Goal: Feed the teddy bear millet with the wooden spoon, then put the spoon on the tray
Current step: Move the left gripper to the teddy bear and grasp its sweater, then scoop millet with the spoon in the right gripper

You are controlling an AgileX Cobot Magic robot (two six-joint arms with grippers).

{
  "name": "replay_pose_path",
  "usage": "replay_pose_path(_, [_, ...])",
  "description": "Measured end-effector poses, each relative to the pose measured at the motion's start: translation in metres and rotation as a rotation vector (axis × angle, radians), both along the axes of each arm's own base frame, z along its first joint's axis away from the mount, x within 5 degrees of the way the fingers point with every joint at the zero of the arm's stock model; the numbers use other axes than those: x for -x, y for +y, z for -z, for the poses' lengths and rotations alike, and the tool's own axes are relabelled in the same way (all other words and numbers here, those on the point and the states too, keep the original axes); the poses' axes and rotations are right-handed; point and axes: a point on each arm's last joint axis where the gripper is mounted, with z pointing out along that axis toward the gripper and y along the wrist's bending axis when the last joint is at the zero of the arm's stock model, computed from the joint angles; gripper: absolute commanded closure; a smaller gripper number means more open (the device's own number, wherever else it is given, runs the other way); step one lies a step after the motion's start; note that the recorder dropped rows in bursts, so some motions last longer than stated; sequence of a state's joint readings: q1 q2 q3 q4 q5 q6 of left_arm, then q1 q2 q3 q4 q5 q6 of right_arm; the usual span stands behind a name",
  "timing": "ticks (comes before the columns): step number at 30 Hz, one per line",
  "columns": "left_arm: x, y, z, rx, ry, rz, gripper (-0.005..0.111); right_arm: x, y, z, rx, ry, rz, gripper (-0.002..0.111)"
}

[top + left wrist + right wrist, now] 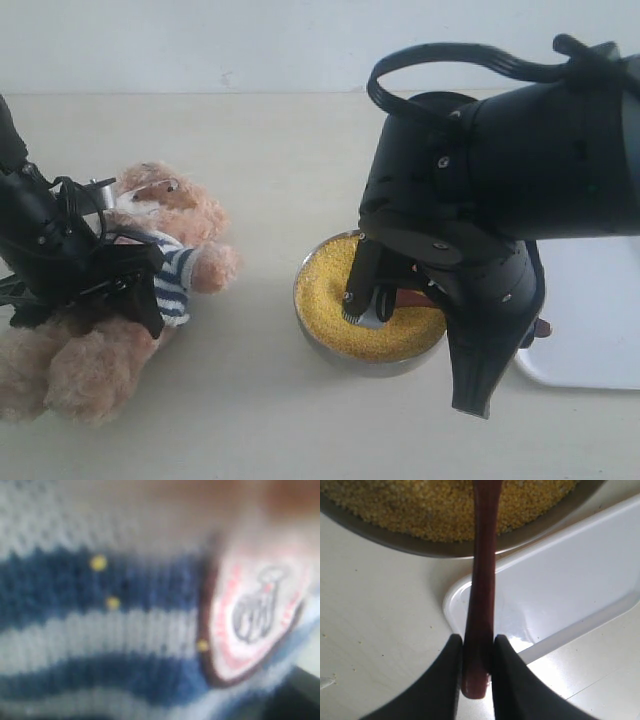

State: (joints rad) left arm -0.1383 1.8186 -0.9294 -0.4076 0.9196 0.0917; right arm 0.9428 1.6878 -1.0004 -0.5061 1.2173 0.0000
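The teddy bear (185, 215) lies on the table at the left in its striped shirt (100, 630). My left gripper (140, 290) is pressed against its chest; its fingers are partly hidden, and the left wrist view shows only shirt, badge (255, 615) and a few yellow grains (99, 562). My right gripper (478, 644) is shut on the wooden spoon (482, 580) near the handle's end. The handle runs over the tray (570, 580) corner into the millet (435, 505), and the spoon's round end is out of view. The arm hides most of the spoon (415, 298) in the exterior view.
The millet (335, 290) fills a round metal bowl (310, 325) at the table's middle. The white tray (590, 320) lies just right of the bowl, partly behind the right arm. Loose grains dot the table by the bowl's rim (395, 542).
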Motion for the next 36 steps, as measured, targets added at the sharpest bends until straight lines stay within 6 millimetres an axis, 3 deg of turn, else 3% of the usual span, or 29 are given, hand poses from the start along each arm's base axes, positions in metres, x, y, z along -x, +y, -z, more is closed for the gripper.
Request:
replay_pose_path(12, [-0.002, -0.001, 0.0, 0.009, -0.013, -0.018, 0.056, 0.0, 0.0, 0.0, 0.0, 0.0, 0.0, 0.109])
replay_pose_path(14, [-0.002, -0.002, 0.0, 0.018, -0.013, -0.025, 0.067, 0.0, 0.0, 0.0, 0.0, 0.0, 0.0, 0.109])
replay_pose_path(18, [-0.002, -0.003, -0.001, 0.027, -0.016, -0.02, 0.102, 0.0, 0.0, 0.0, 0.0, 0.0, 0.0, 0.109])
replay_pose_path(30, [-0.001, -0.002, -0.003, 0.046, -0.088, 0.216, 0.103, 0.0, 0.0, 0.0, 0.0, 0.0, 0.0, 0.109])
replay_pose_path(36, [0.01, 0.001, -0.046, 0.017, -0.211, 0.289, 0.103, 0.0, 0.0, 0.0, 0.002, -0.003, -0.002, 0.109])
